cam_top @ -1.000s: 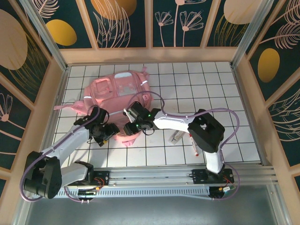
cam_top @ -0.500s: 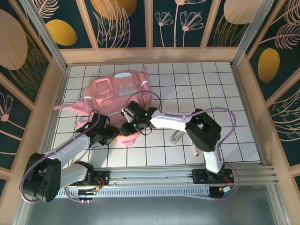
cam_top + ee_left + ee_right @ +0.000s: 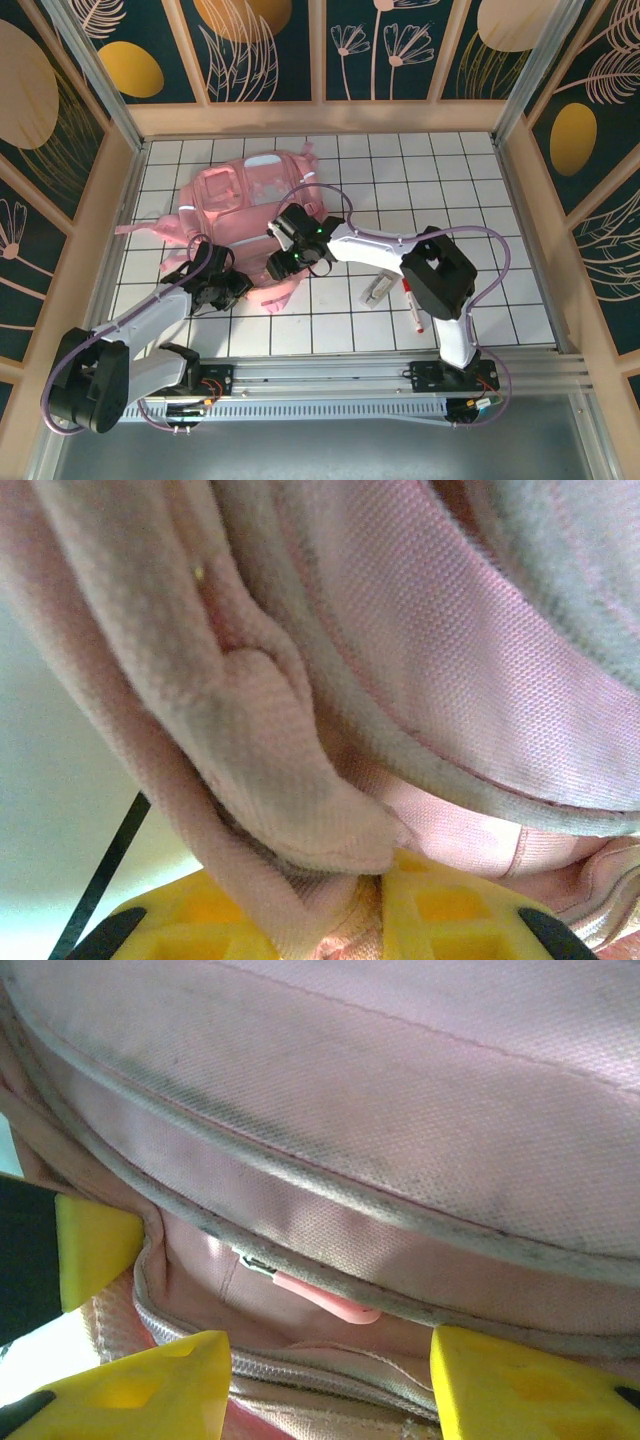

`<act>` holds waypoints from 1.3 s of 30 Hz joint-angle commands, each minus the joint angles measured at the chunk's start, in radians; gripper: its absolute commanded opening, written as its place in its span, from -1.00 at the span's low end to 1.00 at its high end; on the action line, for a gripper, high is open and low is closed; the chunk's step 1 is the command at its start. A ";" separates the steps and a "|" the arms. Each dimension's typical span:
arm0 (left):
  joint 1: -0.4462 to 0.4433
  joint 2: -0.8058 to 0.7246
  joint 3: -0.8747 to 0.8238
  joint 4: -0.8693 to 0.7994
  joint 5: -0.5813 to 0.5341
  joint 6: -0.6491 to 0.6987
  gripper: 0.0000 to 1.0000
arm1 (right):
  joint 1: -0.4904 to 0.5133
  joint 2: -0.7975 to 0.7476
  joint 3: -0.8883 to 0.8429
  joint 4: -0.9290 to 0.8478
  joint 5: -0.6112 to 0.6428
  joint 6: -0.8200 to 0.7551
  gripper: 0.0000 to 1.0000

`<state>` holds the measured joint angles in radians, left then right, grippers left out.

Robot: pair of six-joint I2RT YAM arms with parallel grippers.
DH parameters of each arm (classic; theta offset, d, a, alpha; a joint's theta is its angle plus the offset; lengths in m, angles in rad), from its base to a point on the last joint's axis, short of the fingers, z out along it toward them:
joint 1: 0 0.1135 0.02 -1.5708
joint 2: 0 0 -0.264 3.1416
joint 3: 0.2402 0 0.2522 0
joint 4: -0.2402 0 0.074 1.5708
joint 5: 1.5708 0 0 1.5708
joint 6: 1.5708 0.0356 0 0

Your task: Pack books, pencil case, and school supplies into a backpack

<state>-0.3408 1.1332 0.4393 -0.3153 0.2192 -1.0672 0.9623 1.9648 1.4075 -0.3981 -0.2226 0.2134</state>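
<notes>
Backpack lies flat on the table, its near end toward the arm bases and both grippers at that end. The marker and a white flat item lie on the table well apart from the backpack, off its right side, so I judge that packing is not finished. What is already inside cannot be seen.

The left gripper is at the backpack's near left corner. In its wrist view the yellow pads pinch a thin fold of pink fabric between them. The right gripper sits on the backpack's near edge, just right of the left one. Its fingers are spread wide, a zip runs across between them, and a pink zip pull hangs just above.

Risks, as I judge them:
- The left pinch holds only a narrow fold, close to the pad tips. A lift or tug could slide it out and let the opening fall shut.
- If the right fingers close where they are, they may gather both sides of the zip and clamp the pocket shut instead of opening it.
- The backpack is soft and nothing pins it. A pull from either arm may drag the whole backpack instead of widening the mouth.
- The two grippers work near each other, so a sideways move could knock them together.
</notes>
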 commanded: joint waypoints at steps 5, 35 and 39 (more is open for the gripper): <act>-0.006 0.031 -0.037 -0.098 -0.071 0.006 -0.63 | 0.030 0.053 -0.021 0.054 -0.109 -0.077 0.10; -0.007 0.030 -0.033 -0.091 -0.049 0.009 -0.83 | 0.068 0.020 -0.204 0.521 -0.243 -0.097 -0.05; -0.006 0.025 -0.037 -0.090 -0.044 0.008 -0.84 | 0.008 0.029 -0.280 0.698 -0.475 0.058 -0.14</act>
<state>-0.3424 1.1320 0.4377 -0.3172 0.2012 -1.0672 1.0119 1.9728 1.1965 0.1303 -0.4648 0.1631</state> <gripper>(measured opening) 0.142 0.438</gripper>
